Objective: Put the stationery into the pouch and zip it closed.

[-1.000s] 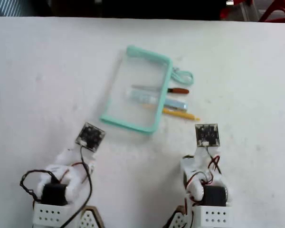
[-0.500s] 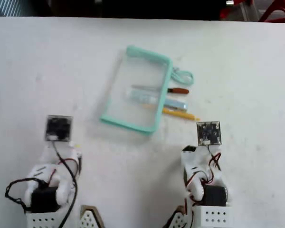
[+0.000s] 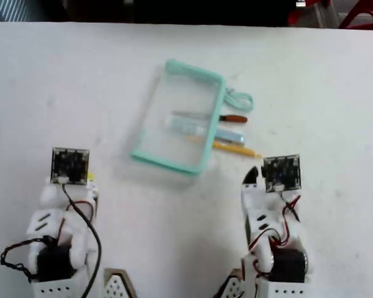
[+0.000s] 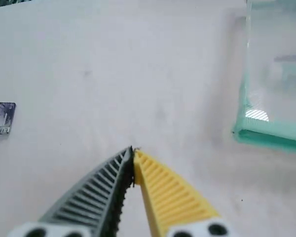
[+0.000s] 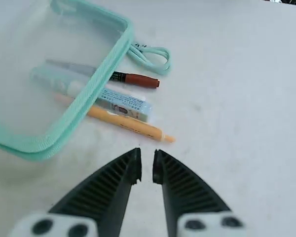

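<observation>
Pouch [image 3: 177,118] lies mid-table, with stationery [image 3: 231,134] poking out of its right side. Right gripper [image 5: 146,165] hovers near the yellow pen [image 5: 133,126], jaws barely parted. Left gripper [image 4: 133,153] sits near-left, pinched empty. I'd say loading comes next: nudge the pens leftward, inside.

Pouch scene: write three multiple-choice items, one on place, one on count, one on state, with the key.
1. The yellow pencil lies nearest: A the left gripper; B the right gripper; C neither, equally far.
2. Stationery pieces poking past the pouch trim: A one; B three; C five.
3. The left gripper is: A shut, empty; B wide open; C shut on a pen.
Key: B, the pencil's tip sits just ahead of the right gripper; B, red-ended pen, blue-labelled stick and pencil; A, its fingers meet with nothing between.
</observation>
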### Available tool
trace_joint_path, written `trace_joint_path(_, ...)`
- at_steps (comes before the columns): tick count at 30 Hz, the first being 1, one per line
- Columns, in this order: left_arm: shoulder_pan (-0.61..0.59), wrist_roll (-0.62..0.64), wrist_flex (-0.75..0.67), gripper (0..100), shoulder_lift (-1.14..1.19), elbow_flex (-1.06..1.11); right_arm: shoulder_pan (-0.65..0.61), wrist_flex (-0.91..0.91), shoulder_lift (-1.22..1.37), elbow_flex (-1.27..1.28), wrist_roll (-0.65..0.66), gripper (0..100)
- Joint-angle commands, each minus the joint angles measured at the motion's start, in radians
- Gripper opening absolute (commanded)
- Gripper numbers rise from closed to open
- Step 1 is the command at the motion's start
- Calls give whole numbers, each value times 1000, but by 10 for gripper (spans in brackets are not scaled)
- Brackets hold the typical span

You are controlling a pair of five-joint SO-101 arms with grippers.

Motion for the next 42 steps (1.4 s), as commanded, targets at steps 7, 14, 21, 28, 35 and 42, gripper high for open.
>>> trace_joint_path(7, 5, -35, 178, 109, 1, -509, -7, 5, -7, -333, 34, 60)
trace_joint_path(14, 5, -58, 195, 102, 2, -858, -15, -200, 1, -448, 26, 62)
trace_joint_path(21, 7, 12, 186, 103, 206, -879, -24, -265, 2, -336, 23, 62)
trace_joint_path(28, 130, 20, 135, 102, 699, -905, -122, -302, 18, -222, -15, 63)
trace_joint_path(35, 209, 129, 132, 102, 1043, -1088, -134, -200, 358, -463, -14, 63)
trace_joint_path(42, 208, 261, 147, 102, 1414, -1238, -128, -150, 773, -635, -25, 63)
